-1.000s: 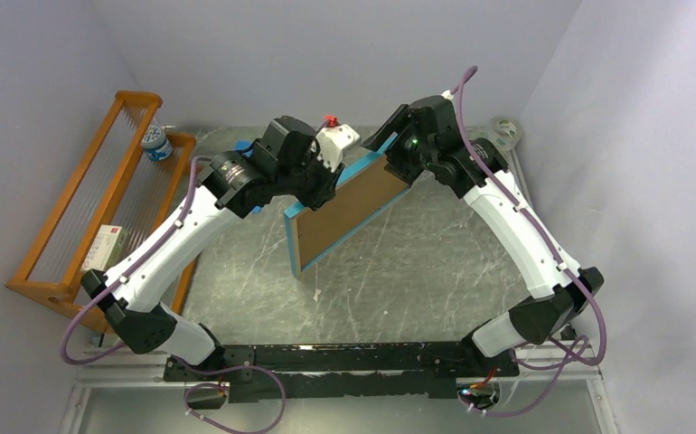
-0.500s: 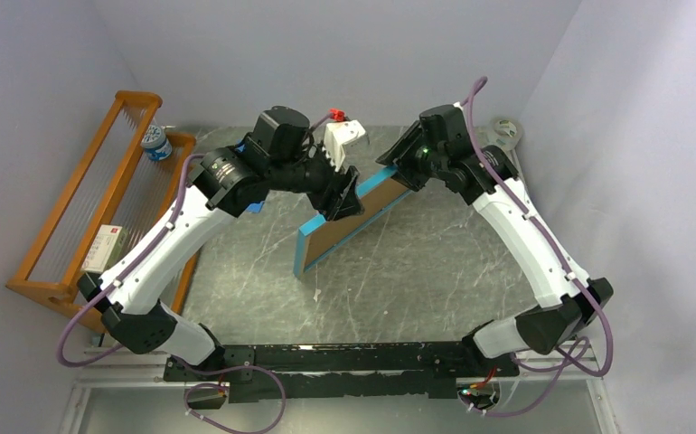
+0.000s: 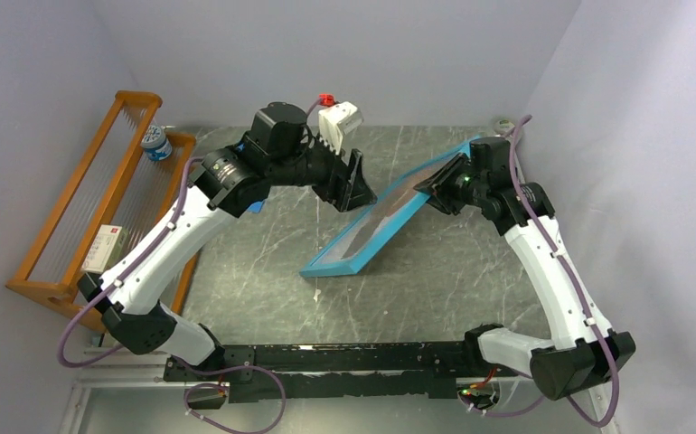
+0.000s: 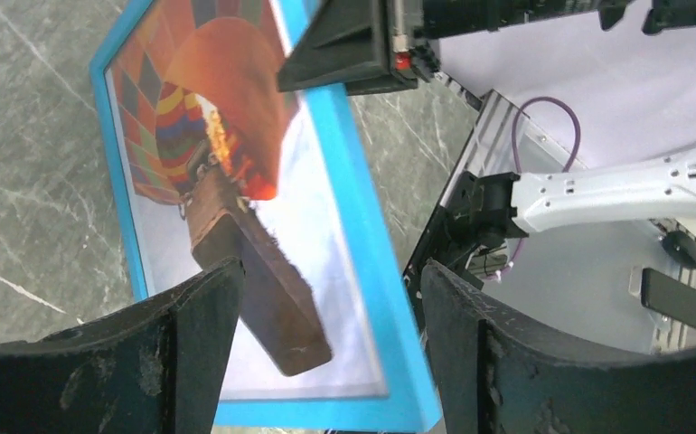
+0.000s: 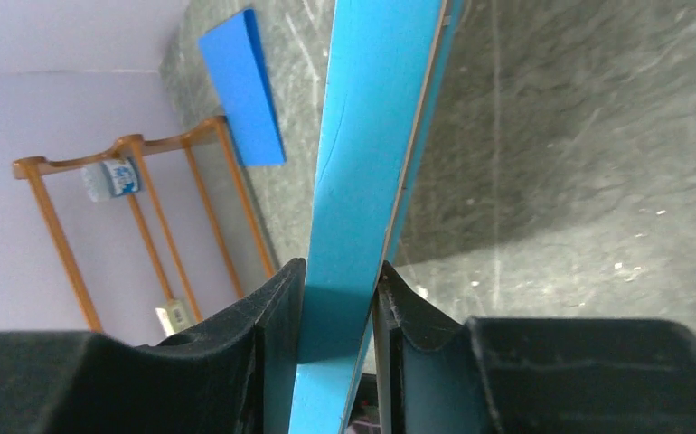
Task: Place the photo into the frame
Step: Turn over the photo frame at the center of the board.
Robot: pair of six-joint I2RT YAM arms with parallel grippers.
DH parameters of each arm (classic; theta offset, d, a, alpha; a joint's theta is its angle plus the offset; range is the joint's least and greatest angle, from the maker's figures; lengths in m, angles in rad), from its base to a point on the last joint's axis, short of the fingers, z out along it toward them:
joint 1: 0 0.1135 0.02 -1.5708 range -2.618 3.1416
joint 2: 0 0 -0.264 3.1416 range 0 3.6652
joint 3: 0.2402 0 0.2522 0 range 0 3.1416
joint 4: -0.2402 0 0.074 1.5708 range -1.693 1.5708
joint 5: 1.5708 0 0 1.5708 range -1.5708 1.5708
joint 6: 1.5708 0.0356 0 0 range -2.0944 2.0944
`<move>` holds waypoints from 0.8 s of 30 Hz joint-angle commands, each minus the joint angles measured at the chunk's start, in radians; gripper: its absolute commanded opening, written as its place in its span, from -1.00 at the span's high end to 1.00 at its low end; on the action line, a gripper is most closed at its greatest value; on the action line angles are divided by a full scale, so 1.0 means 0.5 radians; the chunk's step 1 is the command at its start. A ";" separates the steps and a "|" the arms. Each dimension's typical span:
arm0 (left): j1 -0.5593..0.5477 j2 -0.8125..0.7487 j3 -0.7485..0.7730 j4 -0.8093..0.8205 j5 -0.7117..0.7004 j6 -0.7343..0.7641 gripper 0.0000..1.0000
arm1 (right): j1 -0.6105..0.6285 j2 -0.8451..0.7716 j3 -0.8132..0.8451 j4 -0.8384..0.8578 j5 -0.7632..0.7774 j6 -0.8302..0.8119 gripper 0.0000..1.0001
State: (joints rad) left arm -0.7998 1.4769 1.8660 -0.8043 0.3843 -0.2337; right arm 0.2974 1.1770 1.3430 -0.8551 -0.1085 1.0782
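Leaning with its near end on the worktop (image 3: 417,298), the frame (image 3: 376,226), photo (image 4: 227,172) showing inside, is clamped at its right long edge by the right pincer (image 5: 338,276), left pincer (image 4: 331,280) spread apart beside it, rack (image 3: 82,208) and blue pad (image 5: 245,86) well apart.

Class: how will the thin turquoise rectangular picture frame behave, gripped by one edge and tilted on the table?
Probably stiff: the thin turquoise rectangular picture frame looks straight though only the right end effector pinches its edge. Apt to pivot: just its low end rests on the grey marbled table. Glossy front, perhaps fragile.
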 commanded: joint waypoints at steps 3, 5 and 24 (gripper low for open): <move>0.362 0.057 -0.145 0.105 0.116 -0.257 -0.56 | -0.154 -0.002 -0.148 0.245 -0.192 -0.519 0.61; 0.571 0.095 -0.206 0.100 0.278 -0.258 -0.55 | -0.210 0.017 -0.222 0.281 -0.278 -0.611 0.68; 1.189 1.112 -0.341 0.158 0.318 -0.231 -0.65 | -0.560 0.303 -1.179 1.602 -1.107 -0.804 0.31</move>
State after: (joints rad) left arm -0.2226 1.9949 1.6886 -0.7658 0.5129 -0.3550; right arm 0.0200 1.3022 0.7834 -0.2787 -0.5926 0.7326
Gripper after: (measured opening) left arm 0.814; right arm 0.321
